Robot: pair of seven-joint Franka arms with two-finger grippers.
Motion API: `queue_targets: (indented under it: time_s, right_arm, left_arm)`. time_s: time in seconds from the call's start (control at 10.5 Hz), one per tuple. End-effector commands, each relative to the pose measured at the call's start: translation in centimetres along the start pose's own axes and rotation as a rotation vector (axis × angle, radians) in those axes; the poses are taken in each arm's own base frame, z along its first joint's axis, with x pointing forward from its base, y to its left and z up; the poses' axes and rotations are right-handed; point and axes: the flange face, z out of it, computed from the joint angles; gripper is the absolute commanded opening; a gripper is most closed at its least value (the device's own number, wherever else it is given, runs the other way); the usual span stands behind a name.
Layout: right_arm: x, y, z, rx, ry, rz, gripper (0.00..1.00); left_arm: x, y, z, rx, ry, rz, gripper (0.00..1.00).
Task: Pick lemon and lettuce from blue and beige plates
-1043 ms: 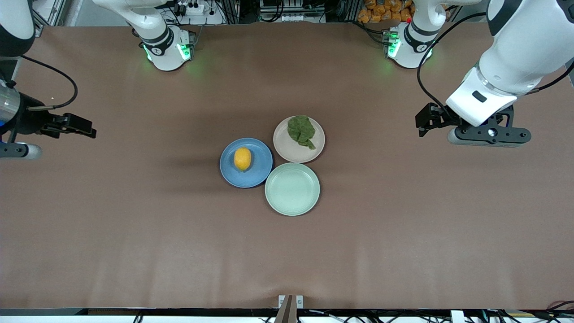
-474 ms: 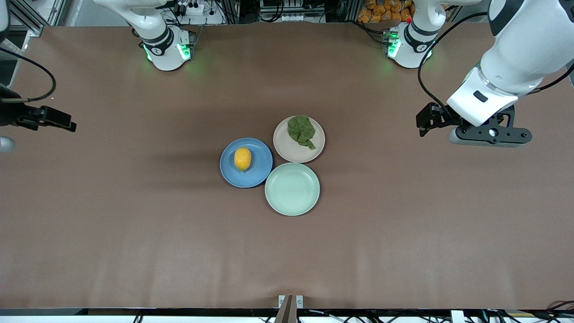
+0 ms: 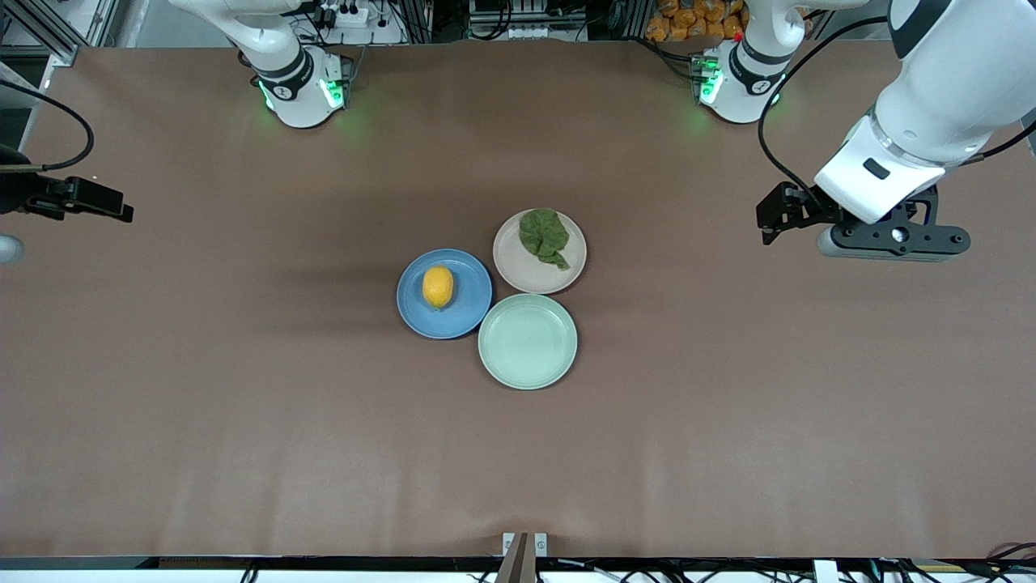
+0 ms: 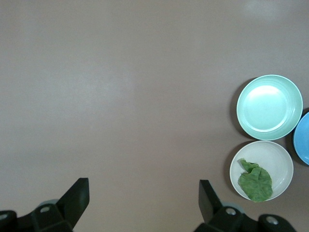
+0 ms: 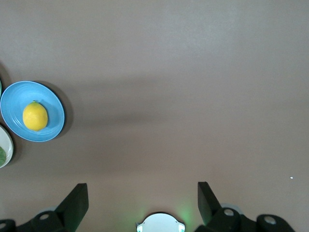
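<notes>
The lemon (image 3: 438, 287) lies on the blue plate (image 3: 471, 301) near the table's middle. The lettuce (image 3: 544, 236) lies on the beige plate (image 3: 526, 271) beside it, farther from the front camera. My left gripper (image 3: 893, 238) hangs open and empty over bare table toward the left arm's end; its wrist view shows the lettuce (image 4: 256, 181) on the beige plate (image 4: 277, 157). My right gripper (image 5: 142, 195) is open and empty over bare table at the right arm's end, mostly cut off in the front view. Its wrist view shows the lemon (image 5: 35, 116) on the blue plate (image 5: 13, 104).
An empty mint-green plate (image 3: 528, 341) touches both plates, nearer the front camera; it also shows in the left wrist view (image 4: 269, 107). The arm bases (image 3: 301, 89) (image 3: 736, 81) stand along the table's edge farthest from the camera.
My right arm has drawn back toward its end of the table, almost out of the front view. My left gripper has shifted slightly toward its own end. The plates and food have not moved.
</notes>
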Motion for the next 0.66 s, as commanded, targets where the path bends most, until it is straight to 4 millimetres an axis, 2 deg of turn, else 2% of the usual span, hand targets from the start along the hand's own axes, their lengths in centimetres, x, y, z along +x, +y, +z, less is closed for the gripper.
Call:
queue_targets:
  time_s: [0.0,0.38,0.57]
  right_arm:
    - [-0.5,0.2,-0.6,-0.011,-0.001,-0.011,1.0]
    - [-0.5,0.5,-0.6,-0.036,-0.002,-0.005,1.0]
    - [-0.3,0.5,-0.5,-0.041,0.002,-0.004,1.0]
  left_arm:
    - [-0.3,0.0,-0.4,-0.014,-0.009,0.018,1.0]
    - [-0.6,3.1,1.4,-0.018,-0.042,0.059,1.0]
    - [-1.1,7.0,3.9,-0.018,-0.089,0.048,1.0]
